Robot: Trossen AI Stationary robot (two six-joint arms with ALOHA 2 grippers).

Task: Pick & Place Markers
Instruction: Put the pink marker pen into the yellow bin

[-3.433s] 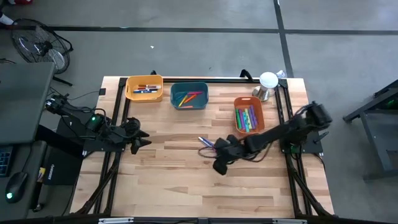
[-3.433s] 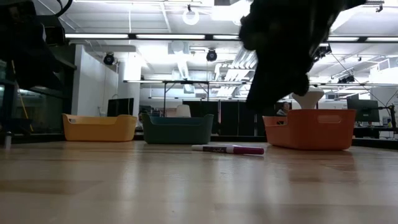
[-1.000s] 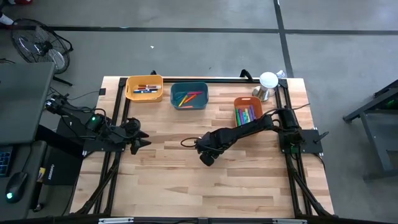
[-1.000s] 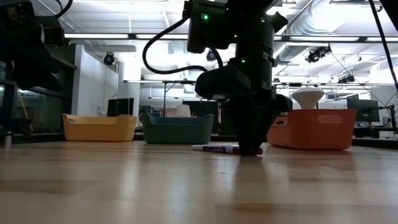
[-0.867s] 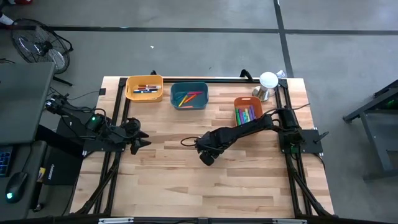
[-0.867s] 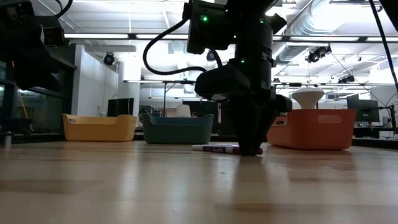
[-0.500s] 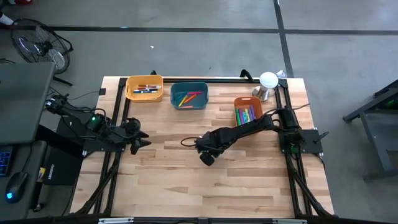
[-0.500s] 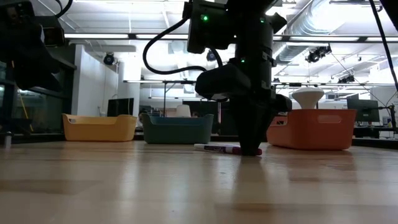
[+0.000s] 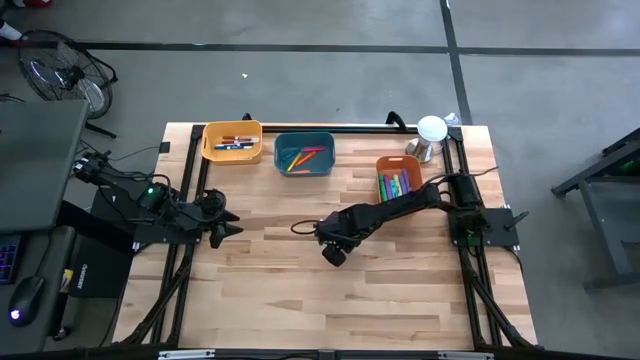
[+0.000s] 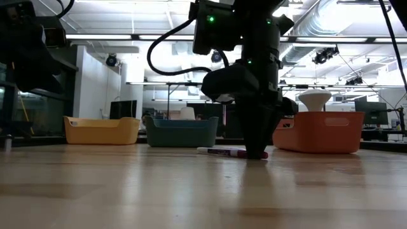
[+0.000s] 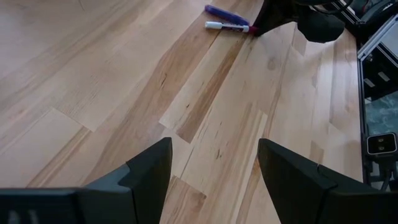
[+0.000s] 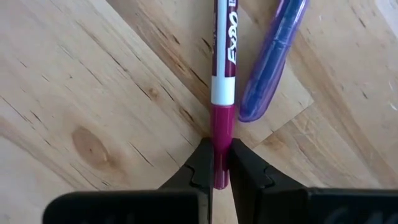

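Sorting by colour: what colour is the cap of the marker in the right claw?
Magenta cap, white barrel; the right wrist view shows it best.

My right gripper (image 12: pixel 221 163), which hung open and raised beside the orange bin (image 9: pixel 400 184), now sits low at the table's middle, fingers pinching the magenta-capped marker (image 12: pixel 222 87) there.

R gripper (image 12: pixel 221 167) pinched at table centre; L gripper (image 11: pixel 211 168) spread, parked left.

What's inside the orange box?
The orange box holds a bunch of markers: green, pink, yellow, purple. The bottom underneath them is covered, so more might be hidden.
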